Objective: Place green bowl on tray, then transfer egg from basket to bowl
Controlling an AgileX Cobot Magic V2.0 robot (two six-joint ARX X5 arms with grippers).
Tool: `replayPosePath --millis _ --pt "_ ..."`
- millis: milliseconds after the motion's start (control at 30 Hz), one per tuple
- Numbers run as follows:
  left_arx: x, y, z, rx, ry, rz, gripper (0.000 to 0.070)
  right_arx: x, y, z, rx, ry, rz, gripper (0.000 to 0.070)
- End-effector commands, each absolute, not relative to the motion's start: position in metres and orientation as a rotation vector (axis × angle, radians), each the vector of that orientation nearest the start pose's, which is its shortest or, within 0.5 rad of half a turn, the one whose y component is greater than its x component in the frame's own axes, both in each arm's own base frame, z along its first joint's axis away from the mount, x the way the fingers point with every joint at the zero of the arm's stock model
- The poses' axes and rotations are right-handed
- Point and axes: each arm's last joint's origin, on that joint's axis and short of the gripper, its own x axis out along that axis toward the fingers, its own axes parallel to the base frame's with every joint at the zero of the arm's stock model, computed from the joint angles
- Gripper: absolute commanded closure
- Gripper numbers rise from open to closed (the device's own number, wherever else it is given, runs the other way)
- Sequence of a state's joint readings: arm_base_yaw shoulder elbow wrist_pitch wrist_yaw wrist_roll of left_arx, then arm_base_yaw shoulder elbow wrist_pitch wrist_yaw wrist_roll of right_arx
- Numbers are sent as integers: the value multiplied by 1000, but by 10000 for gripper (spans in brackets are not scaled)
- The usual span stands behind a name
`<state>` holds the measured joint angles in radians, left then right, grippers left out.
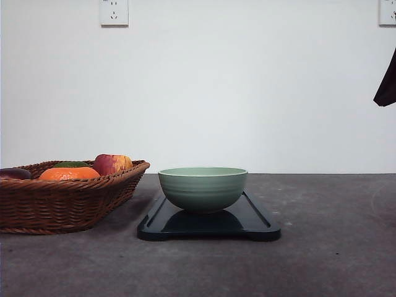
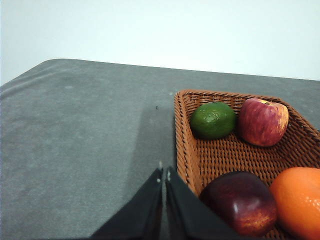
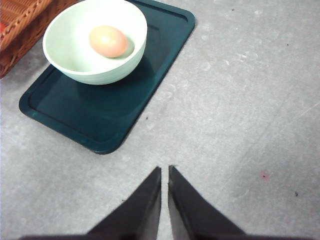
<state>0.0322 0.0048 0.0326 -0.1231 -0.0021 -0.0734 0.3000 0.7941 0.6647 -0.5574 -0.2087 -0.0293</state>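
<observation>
Both end effectors closed, empty, right (image 3: 164, 169) above table, egg (image 3: 107, 41) in green bowl (image 3: 75, 55) on tray (image 3: 100, 120), left (image 2: 164, 173) beside basket (image 2: 182, 135).

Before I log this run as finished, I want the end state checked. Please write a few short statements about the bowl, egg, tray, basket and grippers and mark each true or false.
1. The green bowl stands on the tray. True.
2. The egg lies in the basket. False: it lies inside the green bowl.
3. The right gripper holds the egg. False: it is shut, holding nothing, over bare table.
4. The basket holds an apple and an orange. True.
5. The left gripper is wide open. False: it is shut.
</observation>
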Motion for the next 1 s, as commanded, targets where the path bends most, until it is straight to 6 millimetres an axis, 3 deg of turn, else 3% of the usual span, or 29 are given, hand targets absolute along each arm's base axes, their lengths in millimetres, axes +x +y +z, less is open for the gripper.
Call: replayPosePath --millis 0,200,633,833,967 --pt "97 3 157 -77 102 40 700 150 53 263 -61 662 501 684" --pt "97 3 157 -77 102 40 700 139 43 263 -144 530 455 684" --pt "97 3 157 -77 102 40 700 107 11 184 -58 140 216 684" --pt "97 3 157 -77 102 40 700 97 4 159 -16 76 98 684" --pt "97 3 157 -77 101 40 700 97 3 157 -7 101 51 684"
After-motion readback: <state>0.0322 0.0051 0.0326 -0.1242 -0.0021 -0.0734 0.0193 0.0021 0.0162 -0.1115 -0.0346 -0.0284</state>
